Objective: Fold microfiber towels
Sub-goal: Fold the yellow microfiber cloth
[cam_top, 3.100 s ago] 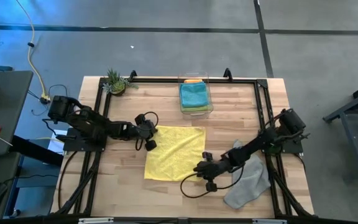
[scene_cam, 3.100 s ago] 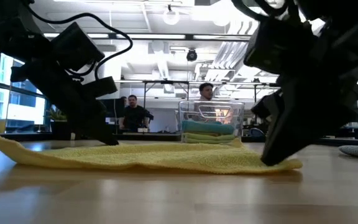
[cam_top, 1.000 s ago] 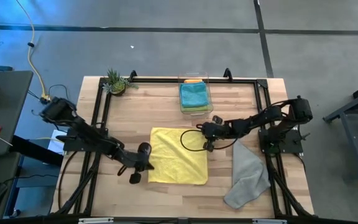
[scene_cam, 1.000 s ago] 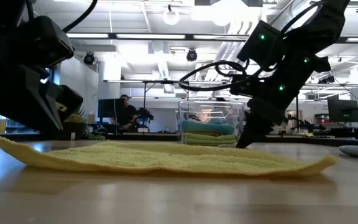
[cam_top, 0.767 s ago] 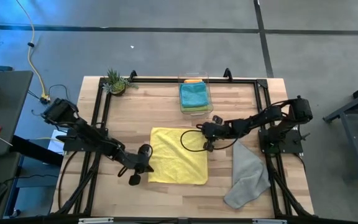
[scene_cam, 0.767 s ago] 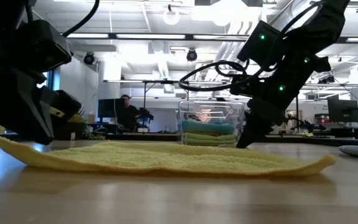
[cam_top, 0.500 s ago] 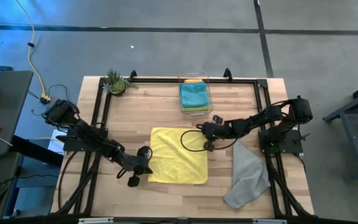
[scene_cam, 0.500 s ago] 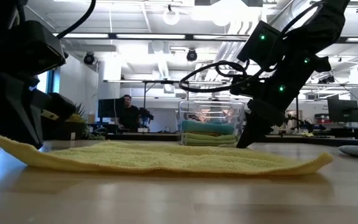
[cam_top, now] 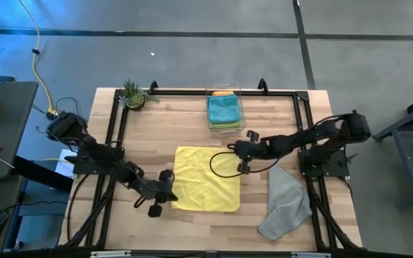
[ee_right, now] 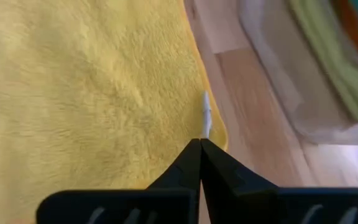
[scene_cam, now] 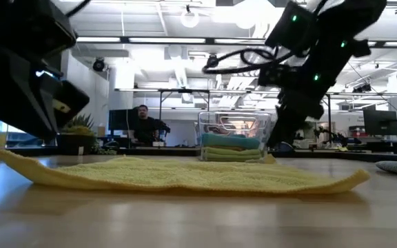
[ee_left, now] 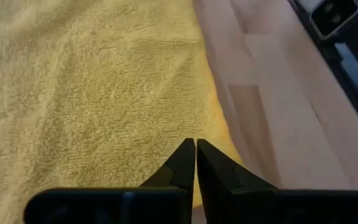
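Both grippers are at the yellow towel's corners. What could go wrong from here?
1. Both grippers look shut with no cloth between the tips: the left gripper at the near-left corner of the yellow microfiber towel, the right gripper at its far-right corner. A lift now would probably come up empty.
2. The far-right corner lies close to the clear plastic bin; a wide swing might knock it.
3. The grey microfiber towel lies crumpled under the right arm and could snag.

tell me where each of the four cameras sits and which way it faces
High view: overhead, straight down on the table; both arms show.
Low view: tabletop height, level across the yellow towel into the room; arms enter from above.
Left wrist: above left hand, yellow towel edge.
Right wrist: above right hand, towel corner.
All share the yellow towel.
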Robot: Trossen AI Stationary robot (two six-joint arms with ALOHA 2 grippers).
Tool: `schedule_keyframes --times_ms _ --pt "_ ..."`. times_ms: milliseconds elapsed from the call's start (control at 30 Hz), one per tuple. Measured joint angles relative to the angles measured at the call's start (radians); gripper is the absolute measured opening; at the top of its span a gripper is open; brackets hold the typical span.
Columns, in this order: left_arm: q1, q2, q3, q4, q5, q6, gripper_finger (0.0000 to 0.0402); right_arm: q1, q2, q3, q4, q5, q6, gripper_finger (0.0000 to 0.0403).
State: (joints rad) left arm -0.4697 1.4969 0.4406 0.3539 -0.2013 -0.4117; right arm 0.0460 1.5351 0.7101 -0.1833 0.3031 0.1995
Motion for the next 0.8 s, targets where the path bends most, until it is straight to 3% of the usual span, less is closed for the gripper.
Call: schedule_keyframes --times_ms 233,500,633,800 --pt "-0.068 -0.020 0.144 -0.298 -0.019 0.057 0.0060 0.094 -0.126 0.011 -0.035 0.009 0.030 0.0000" --pt "-0.159 -0.005 0.192 -0.398 -0.129 0.109 0.0143 0.249 -0.136 0.011 -0.035 0.082 0.108 0.0005" --pt "-0.183 0.014 0.193 -0.378 -0.180 0.109 0.0170 0.336 -0.136 0.011 -0.021 0.090 0.100 0.0042" --pt "-0.205 0.091 0.194 -0.334 -0.186 0.146 0.0173 0.429 -0.132 0.011 0.021 0.081 0.118 0.0122"
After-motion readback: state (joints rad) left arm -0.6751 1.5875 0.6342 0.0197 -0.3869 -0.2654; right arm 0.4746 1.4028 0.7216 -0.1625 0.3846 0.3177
